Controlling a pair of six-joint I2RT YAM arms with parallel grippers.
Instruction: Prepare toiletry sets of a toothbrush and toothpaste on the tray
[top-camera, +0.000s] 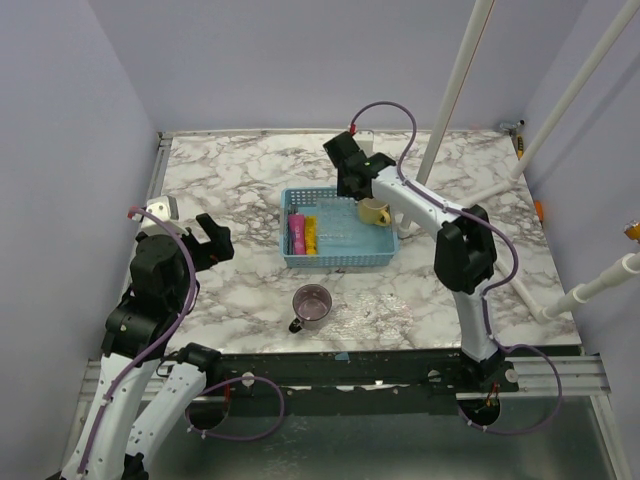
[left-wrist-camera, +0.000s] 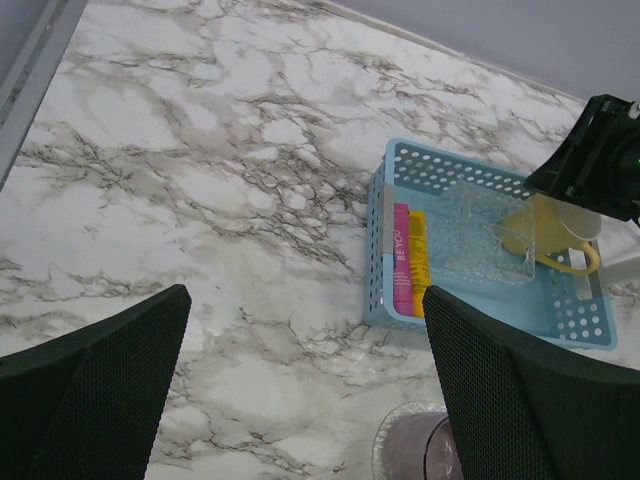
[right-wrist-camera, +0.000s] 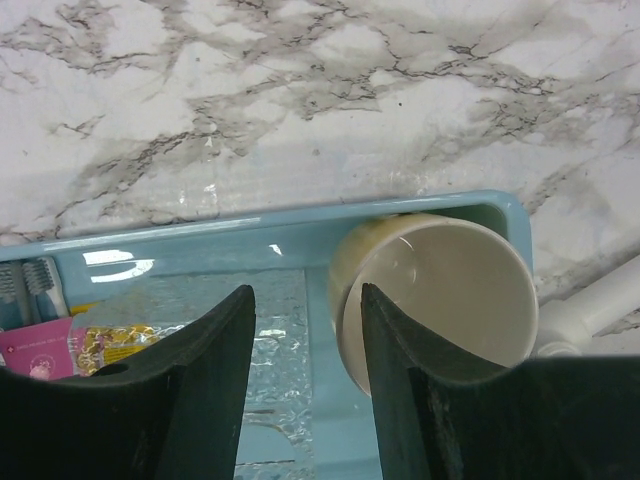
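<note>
In the tray, at its left end: pink tube and yellow tube, side by side lengthwise, touching, pink nearer the tray's left wall. Just past the tubes' far ends, toward the tray's far wall: two toothbrush heads, bristles showing, handles cut off in the right wrist view and too thin to make out from above. Over the tray's middle, right of the yellow tube: clear plastic, crinkled, low on the tray's floor. In the tray's far right corner: cream mug, mouth turned toward the right wrist camera. Above the tray's far edge, just left of the mug: right gripper, jaws apart, between them in view the mug's near rim, the clear plastic's edge and the tray floor below; one finger overlapping the mug's rim in view, contact impossible to tell. In front of the tray, near its front wall: purple mug, upright on the marble table, handle on the side away from the tray. Well to the left of the tray, above bare marble: left gripper, jaws wide apart, empty, pointed toward the tray. Right of the tray, beyond the cream mug: white poles, slanting up from the table.
</note>
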